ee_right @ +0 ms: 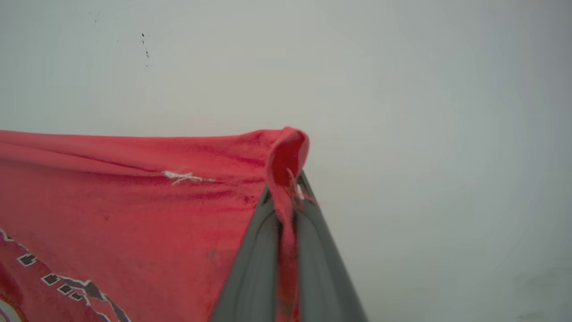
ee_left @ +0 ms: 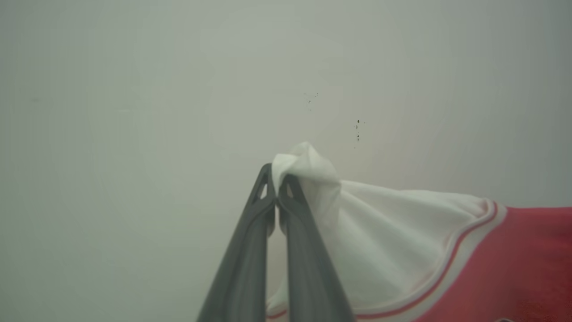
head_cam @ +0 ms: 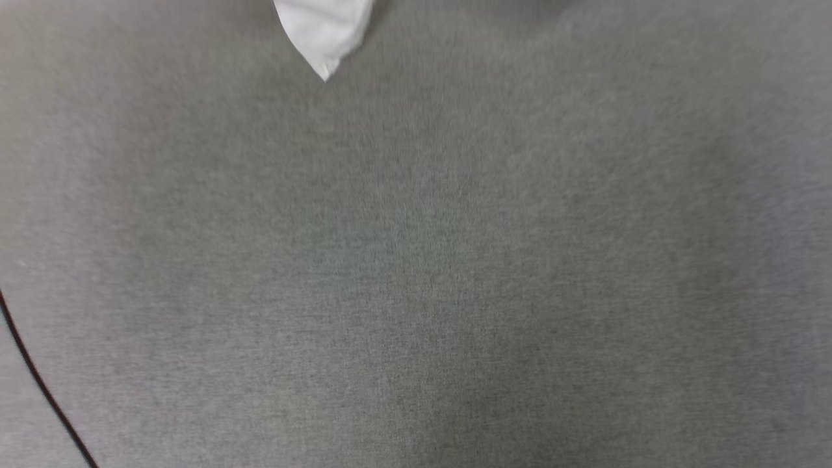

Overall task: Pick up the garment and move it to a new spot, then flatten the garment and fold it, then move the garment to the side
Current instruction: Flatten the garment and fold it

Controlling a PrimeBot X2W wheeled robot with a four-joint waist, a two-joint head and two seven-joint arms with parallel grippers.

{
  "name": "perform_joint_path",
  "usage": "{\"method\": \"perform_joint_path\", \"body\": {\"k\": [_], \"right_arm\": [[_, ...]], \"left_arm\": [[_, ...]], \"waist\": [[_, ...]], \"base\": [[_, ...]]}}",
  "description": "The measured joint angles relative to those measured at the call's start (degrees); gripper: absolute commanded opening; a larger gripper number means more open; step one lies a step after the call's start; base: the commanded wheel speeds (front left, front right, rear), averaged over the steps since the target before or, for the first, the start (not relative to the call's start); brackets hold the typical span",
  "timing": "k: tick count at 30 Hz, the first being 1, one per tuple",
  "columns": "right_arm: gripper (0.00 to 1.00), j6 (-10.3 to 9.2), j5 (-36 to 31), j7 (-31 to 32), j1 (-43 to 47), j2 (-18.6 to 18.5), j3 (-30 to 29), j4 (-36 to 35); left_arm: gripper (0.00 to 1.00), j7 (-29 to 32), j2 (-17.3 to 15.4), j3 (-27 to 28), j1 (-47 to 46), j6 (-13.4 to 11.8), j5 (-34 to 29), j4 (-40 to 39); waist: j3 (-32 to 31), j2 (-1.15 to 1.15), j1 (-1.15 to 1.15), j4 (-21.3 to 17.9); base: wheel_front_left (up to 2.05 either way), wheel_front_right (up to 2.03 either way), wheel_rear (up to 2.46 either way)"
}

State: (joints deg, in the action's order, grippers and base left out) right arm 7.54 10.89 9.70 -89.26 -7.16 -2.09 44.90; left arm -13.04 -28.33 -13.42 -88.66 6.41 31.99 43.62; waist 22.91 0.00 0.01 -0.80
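The 2 dark fingers (ee_left: pixel 241 268) of the left gripper (ee_left: pixel 277 179) are pressed together, and a bunched fold of white fabric is pinched between their tips; this fold belongs to the white sleeve (ee_left: pixel 393 232) of the garment (ee_left: pixel 536 259). From the pinch the sleeve is drawn out to the right of the left wrist view, where it is bordered by red-and-white striped trim (ee_left: pixel 464 250) and joined to the red body. The right gripper (ee_right: pixel 288 192) is likewise clamped shut, with a strip of red cloth caught between its 2 fingers and a small red loop standing above the tips. From there the red body is stretched to the left of the right wrist view, with a loose white thread (ee_right: pixel 185 177) on it and part of the black, white-outlined lettering (ee_right: pixel 67 284) at the lower left. Behind the cloth in both wrist views a pale plain background (ee_right: pixel 424 112) is seen, marked by a few dark specks (ee_left: pixel 357 129). In the head view 1 white pointed tip of the garment is seen at the top edge, over a gray, fine-textured surface (head_cam: pixel 416 273); whether it touches that surface cannot be told. A thin dark line (head_cam: pixel 39 383) is seen at the lower left corner of that surface.
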Motion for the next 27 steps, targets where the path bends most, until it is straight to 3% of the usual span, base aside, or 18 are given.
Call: {"method": "perform_joint_path", "body": {"k": [6, 13, 19, 27], "right_arm": [[0.0, 0.0, -1.3, -1.9, -4.3, 0.8, 0.3, 2.0], [0.0, -0.01, -1.4, -3.7, -4.3, 0.6, 1.6, 7.1], [0.0, -0.02, 0.6, -5.2, 2.1, -0.9, 6.3, 11.1], [0.0, -0.01, 8.0, -6.7, 20.6, -2.8, 14.8, 11.6]], "left_arm": [[0.0, -0.5, -0.8, -1.0, -3.2, 0.7, 0.5, 3.2], [0.0, -0.6, 1.0, -3.5, -1.4, 1.0, 4.4, 7.5], [0.0, -0.1, 1.9, -8.1, 6.7, 1.1, 11.1, 7.1], [0.0, -1.3, -0.1, -13.8, 27.9, 1.1, 17.1, 4.1]], "waist": [[7.0, 0.0, 0.0, 0.2], [11.6, 0.0, 0.0, 1.2], [9.8, 0.0, 0.0, 2.3], [2.8, 0.0, -0.01, 2.5]], "base": [[0.0, 0.0, 0.0], [0.0, 0.0, 0.0], [0.0, 0.0, 0.0], [0.0, 0.0, 0.0]]}}
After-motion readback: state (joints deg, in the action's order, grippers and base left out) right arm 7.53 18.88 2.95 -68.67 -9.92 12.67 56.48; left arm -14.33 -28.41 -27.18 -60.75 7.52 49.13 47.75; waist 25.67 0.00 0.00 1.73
